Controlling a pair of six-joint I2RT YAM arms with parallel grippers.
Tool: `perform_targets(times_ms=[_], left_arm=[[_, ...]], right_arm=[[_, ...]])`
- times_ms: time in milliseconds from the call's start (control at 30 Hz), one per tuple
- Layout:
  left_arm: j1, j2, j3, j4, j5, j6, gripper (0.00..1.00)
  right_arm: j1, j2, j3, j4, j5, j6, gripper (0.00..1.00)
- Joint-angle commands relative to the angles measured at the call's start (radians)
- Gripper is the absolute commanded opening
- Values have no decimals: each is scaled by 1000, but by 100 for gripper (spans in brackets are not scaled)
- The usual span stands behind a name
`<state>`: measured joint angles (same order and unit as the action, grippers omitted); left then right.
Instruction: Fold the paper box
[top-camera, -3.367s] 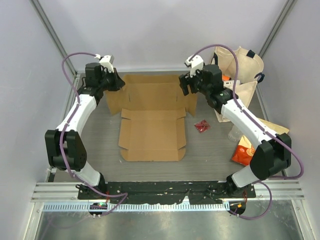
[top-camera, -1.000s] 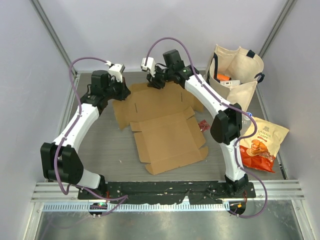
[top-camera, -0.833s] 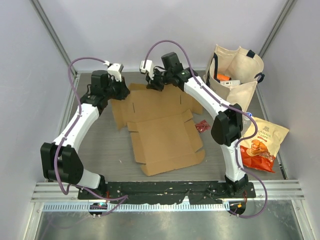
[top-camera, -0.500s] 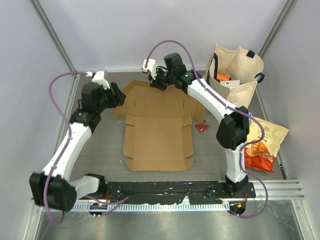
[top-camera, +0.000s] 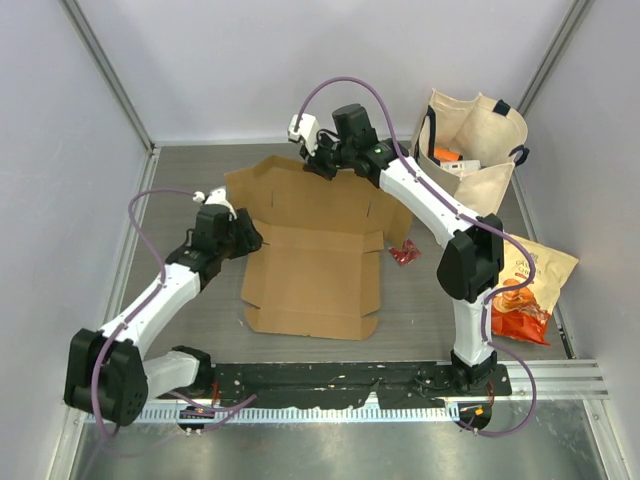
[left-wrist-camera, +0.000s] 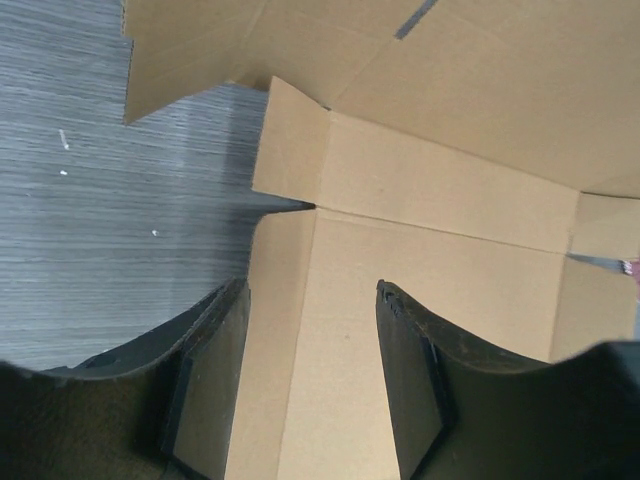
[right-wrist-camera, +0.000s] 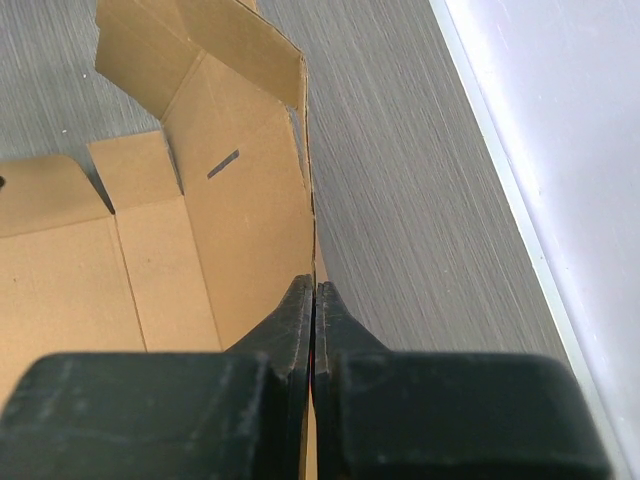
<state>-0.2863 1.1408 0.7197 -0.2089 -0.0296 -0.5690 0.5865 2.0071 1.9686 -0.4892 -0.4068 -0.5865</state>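
Brown cardboard paper box (top-camera: 315, 262) lies open between both arms, long axis near-to-far | right gripper (right-wrist-camera: 313, 288) closed tight on its far edge, that panel seems raised | left gripper (left-wrist-camera: 312, 292) fingers apart over the left flap's crease, so the nearer arm for this fold.

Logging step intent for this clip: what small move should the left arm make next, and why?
Probably lower the left gripper and close on the side flap of the paper box. Its jaws stand open over that flap, while the right gripper is shut on the far edge, steadying the sheet.
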Motion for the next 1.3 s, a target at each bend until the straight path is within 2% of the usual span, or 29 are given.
perform_targets(times_ms=[0, 167, 233, 333, 400, 533, 633, 700, 833, 867, 967, 1000, 1033, 1100, 1167, 1267], left_arm=[[-16, 109, 89, 49, -162, 0, 57], [-16, 269, 156, 58, -179, 6, 67], [-14, 322, 158, 115, -136, 17, 69], [-14, 410, 210, 108, -63, 27, 69], [-14, 460, 234, 112, -29, 27, 65], [-19, 470, 253, 176, 13, 31, 36], [-66, 456, 251, 201, -50, 81, 35], [-97, 459, 244, 204, -56, 92, 37], [-117, 481, 219, 250, -27, 70, 58], [-119, 496, 216, 255, -14, 66, 59], [-119, 517, 210, 264, 3, 64, 58], [-117, 520, 208, 266, 17, 63, 53], [-119, 517, 204, 272, 19, 60, 43], [-119, 505, 189, 285, 22, 57, 40], [-117, 487, 181, 281, 23, 60, 43], [-117, 410, 147, 260, -3, 55, 55]], right_arm=[[1, -76, 4, 52, -21, 30, 1], [1, -85, 9, 49, -24, 33, 1], [1, -90, 10, 51, -32, 34, 1], [1, -90, 10, 52, -32, 37, 1], [1, -87, 9, 54, -26, 42, 1], [3, -79, 4, 63, -13, 62, 1], [4, -76, 4, 75, -12, 93, 1], [6, -77, -7, 81, -18, 105, 1], [10, -87, -49, 110, -1, 116, 1], [12, -96, -59, 115, 2, 116, 1], [18, -108, -86, 120, 5, 117, 1], [19, -111, -99, 124, 6, 116, 1], [21, -114, -105, 129, 13, 117, 1], [22, -116, -114, 132, 22, 113, 1], [22, -116, -114, 129, 36, 111, 1], [22, -119, -117, 124, 39, 102, 1]])
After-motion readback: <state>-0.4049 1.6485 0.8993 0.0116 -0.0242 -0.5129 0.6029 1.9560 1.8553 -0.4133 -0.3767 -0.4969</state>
